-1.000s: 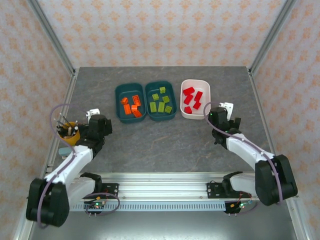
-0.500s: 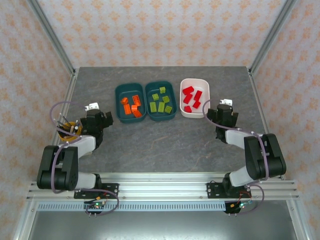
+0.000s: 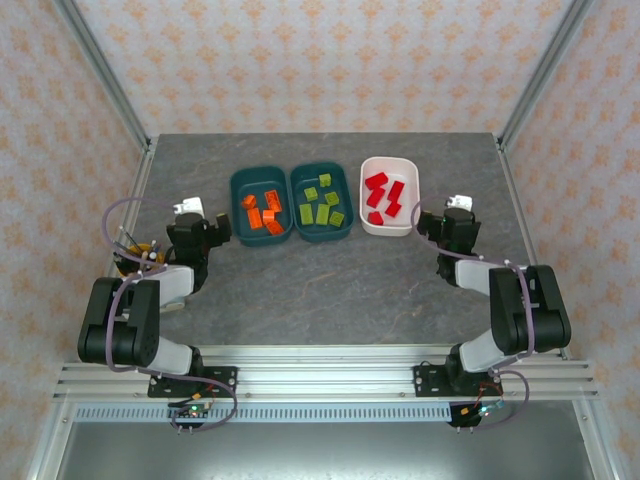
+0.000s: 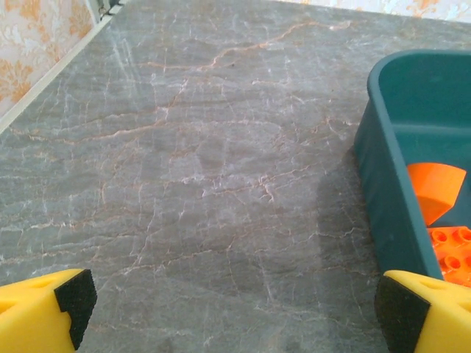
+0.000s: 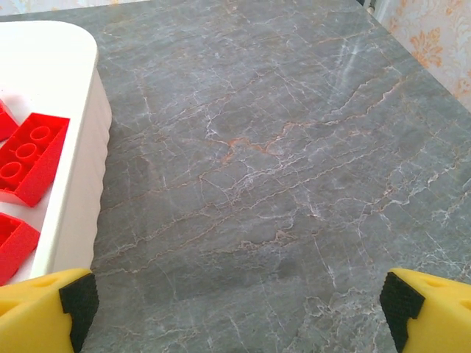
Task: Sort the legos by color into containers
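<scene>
Three containers stand in a row at the table's back. The left teal bin (image 3: 236, 205) holds orange legos (image 3: 262, 212), the middle teal bin (image 3: 320, 237) holds yellow-green legos (image 3: 322, 203), and the white bin (image 3: 390, 163) holds red legos (image 3: 385, 195). My left gripper (image 3: 203, 232) hovers low, left of the orange bin, open and empty (image 4: 235, 309); that bin's wall (image 4: 383, 169) and orange legos (image 4: 441, 198) lie to its right. My right gripper (image 3: 455, 228) sits right of the white bin, open and empty (image 5: 239, 305), with the bin's wall (image 5: 81, 169) and a red lego (image 5: 29, 158) on its left.
A small yellow pen cup (image 3: 133, 258) stands at the left edge, partly behind my left arm. Metal frame posts and patterned walls close in the table. An aluminium rail (image 3: 320, 365) runs along the near edge. Bare grey marbled tabletop (image 3: 330, 290) lies between the arms.
Both arms have reached forward from their bases, and each gripper has moved slightly lower and toward the table's back. Both stay open, and the legos have not moved.
</scene>
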Tool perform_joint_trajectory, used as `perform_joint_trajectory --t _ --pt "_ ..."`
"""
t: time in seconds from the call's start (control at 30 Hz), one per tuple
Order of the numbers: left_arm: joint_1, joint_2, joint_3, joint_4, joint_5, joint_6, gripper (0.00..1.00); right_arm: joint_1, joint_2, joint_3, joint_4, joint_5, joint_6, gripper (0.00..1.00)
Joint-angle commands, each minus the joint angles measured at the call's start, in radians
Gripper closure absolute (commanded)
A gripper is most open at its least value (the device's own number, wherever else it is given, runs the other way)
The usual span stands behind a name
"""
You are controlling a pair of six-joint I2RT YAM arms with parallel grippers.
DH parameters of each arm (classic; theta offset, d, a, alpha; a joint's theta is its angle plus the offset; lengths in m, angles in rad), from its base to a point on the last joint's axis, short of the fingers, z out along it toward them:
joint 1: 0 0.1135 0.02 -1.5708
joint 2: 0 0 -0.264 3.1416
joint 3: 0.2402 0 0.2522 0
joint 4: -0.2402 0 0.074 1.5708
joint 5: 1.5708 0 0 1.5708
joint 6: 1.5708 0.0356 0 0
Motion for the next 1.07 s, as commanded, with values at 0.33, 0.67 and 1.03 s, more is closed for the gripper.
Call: perform_joint_trajectory --t 0.33,0.67,1.03 --pt "-0.066 0.062 -0.053 0.198 -0.144 0.045 0.0 -0.017 0.029 -0.078 0.177 0.023 0.037 0.01" --pt "-0.07 0.06 -0.054 0.194 -0.15 0.047 0.0 -0.017 0.02 -0.086 0.182 0.021 0.037 0.01" --pt "-0.072 0.06 -0.054 0.196 -0.153 0.049 0.0 -0.019 0.02 -0.083 0.182 0.018 0.037 0.01"
